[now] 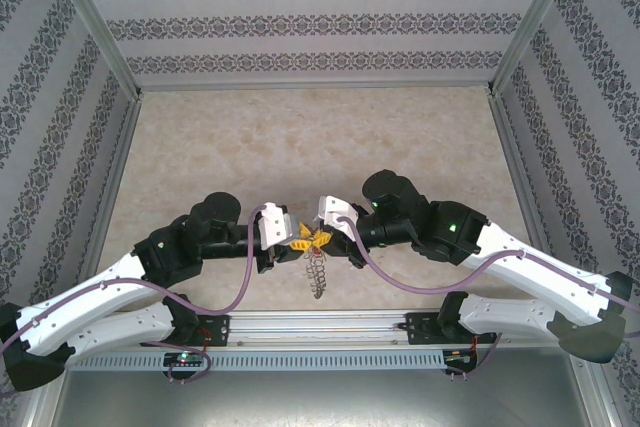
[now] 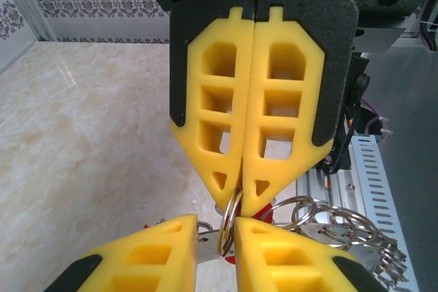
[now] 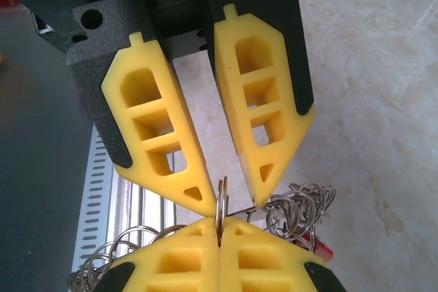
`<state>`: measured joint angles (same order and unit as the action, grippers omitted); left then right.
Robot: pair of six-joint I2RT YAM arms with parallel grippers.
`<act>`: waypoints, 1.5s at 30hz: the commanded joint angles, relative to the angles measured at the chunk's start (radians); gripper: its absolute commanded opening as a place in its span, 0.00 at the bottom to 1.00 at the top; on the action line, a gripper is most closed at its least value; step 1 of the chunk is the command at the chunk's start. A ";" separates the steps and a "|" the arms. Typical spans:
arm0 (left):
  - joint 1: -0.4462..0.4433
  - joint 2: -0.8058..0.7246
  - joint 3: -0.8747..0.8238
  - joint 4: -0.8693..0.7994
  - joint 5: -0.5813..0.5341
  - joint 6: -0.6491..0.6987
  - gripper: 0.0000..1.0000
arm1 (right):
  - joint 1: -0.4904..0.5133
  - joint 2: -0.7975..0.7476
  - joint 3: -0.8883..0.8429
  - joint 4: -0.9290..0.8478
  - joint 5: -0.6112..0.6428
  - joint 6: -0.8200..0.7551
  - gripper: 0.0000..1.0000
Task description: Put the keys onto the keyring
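Overhead, whole keyring (image 1: pixel 318 275), right wrist, right end effector (image 3: pixel 219 223) pinching small ring (image 3: pixel 222 200)

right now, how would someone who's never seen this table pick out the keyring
In the air above the table, the left gripper and right gripper meet tip to tip. The keyring trails from that meeting point toward the front rail: a string of scalloped silver wire loops, unlike the blocky yellow fingers beside it.
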<state>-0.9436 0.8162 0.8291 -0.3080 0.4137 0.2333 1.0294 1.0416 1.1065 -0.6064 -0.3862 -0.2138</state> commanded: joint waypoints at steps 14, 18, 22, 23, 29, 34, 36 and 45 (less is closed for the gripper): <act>-0.018 -0.034 -0.013 0.070 0.042 0.001 0.22 | -0.011 -0.011 0.007 0.049 -0.074 -0.003 0.00; -0.018 -0.030 -0.024 0.093 0.048 -0.003 0.22 | -0.009 -0.004 0.012 0.050 -0.080 -0.003 0.00; -0.018 -0.019 -0.024 0.104 0.049 -0.003 0.19 | -0.011 -0.003 0.014 0.050 -0.086 -0.003 0.00; -0.018 -0.016 -0.024 0.107 0.050 -0.002 0.16 | -0.011 -0.005 0.013 0.052 -0.087 -0.003 0.00; -0.019 -0.022 -0.027 0.118 0.057 -0.002 0.00 | -0.011 -0.012 0.009 0.051 -0.086 -0.004 0.00; -0.018 -0.054 -0.041 0.156 0.061 -0.026 0.00 | -0.011 -0.036 -0.016 0.078 -0.108 0.013 0.17; -0.018 -0.074 -0.050 0.178 0.065 -0.037 0.00 | -0.011 -0.058 -0.042 0.105 -0.111 0.033 0.27; -0.017 -0.117 -0.092 0.309 0.128 -0.074 0.00 | -0.061 -0.149 -0.147 0.215 -0.173 0.161 0.26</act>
<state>-0.9497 0.7181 0.7406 -0.1345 0.4927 0.1894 0.9794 0.9127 0.9844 -0.4606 -0.5064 -0.1097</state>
